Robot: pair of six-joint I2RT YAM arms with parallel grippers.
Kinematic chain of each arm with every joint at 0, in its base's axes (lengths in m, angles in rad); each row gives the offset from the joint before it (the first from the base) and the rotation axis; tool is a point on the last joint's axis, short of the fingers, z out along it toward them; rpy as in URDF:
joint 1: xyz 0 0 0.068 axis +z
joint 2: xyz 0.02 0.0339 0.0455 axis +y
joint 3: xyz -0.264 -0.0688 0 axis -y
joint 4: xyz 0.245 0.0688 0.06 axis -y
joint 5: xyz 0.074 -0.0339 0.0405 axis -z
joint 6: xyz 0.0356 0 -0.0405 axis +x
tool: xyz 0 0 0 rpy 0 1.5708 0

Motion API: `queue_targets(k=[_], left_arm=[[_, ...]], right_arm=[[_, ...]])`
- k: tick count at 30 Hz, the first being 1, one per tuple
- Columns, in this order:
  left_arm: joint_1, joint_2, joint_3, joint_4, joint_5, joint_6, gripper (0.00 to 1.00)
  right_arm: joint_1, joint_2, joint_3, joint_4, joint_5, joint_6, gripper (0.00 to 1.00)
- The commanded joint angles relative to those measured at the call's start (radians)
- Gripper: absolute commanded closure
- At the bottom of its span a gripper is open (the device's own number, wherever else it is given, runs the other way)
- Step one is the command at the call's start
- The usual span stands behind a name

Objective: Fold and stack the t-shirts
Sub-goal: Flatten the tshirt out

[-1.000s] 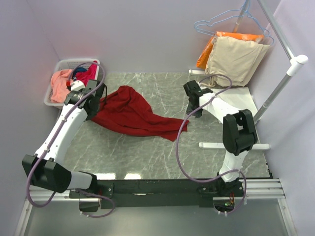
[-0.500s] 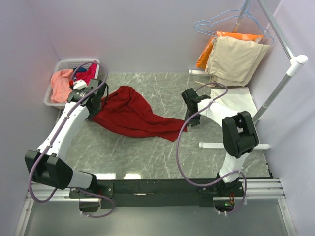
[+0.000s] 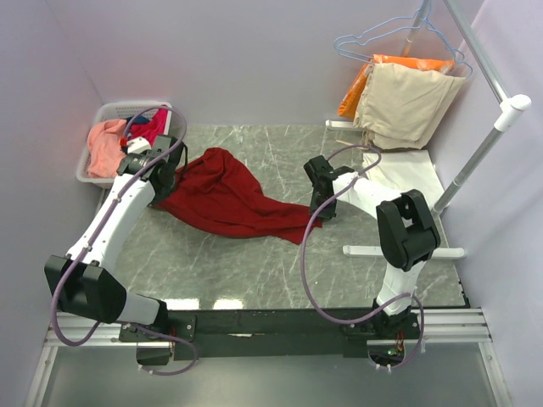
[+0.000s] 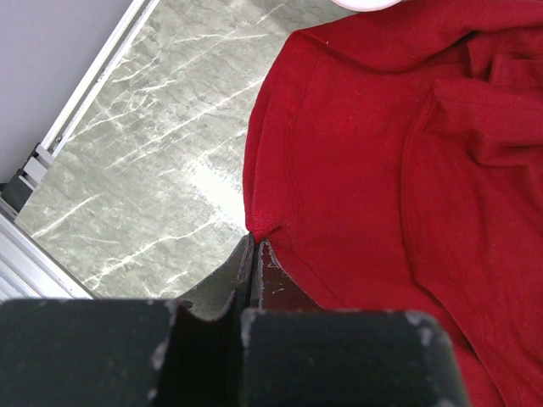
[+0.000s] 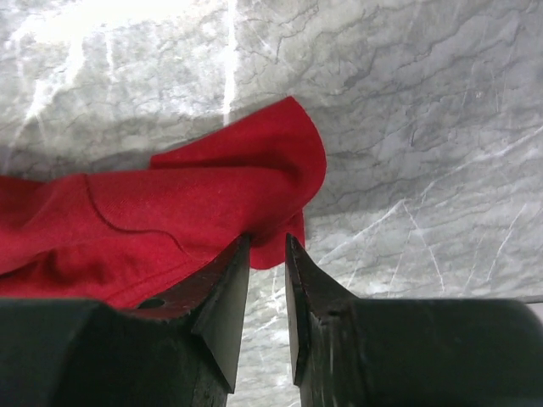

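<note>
Left pincer [image 4: 253, 254] pinched closed, right pincer [image 5: 267, 254] slightly parted.

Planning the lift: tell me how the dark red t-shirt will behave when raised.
Probably floppy: the dark red t-shirt lies rumpled in soft folds, so it should sag when lifted. Likely light: the left tool pinches just its thin hem. Pushed, those folds would probably bunch.

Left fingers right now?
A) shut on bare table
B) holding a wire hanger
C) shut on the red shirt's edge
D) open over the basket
C: the left wrist view shows the left fingers closed together with the hem of the red shirt pinched at their tips.
</note>
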Motion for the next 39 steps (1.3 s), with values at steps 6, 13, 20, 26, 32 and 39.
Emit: queue_targets(k=[6,13,20,26,32,39], left_arm=[[0.013,0.012,0.003,0.023,0.002,0.027,0.99],[0.013,0.014,-0.006,0.028,0.008,0.033,0.99],[0.015,0.011,-0.006,0.026,0.007,0.039,0.99],[0.018,0.003,-0.003,0.020,-0.002,0.042,0.99],[0.026,-0.005,0.003,0.016,-0.007,0.050,0.99],[0.036,-0.011,0.006,0.016,-0.009,0.065,0.99]], right_arm=[[0.001,0.027,0.012,-0.010,0.057,0.009,0.68],[-0.003,0.042,-0.017,-0.023,0.082,0.022,0.54],[-0.011,0.070,-0.073,0.083,-0.040,0.007,0.56],[-0.011,0.127,-0.063,0.100,-0.095,0.005,0.68],[-0.012,0.165,-0.067,0.103,-0.130,0.010,0.81],[-0.014,0.161,-0.063,0.086,-0.120,0.022,1.00]])
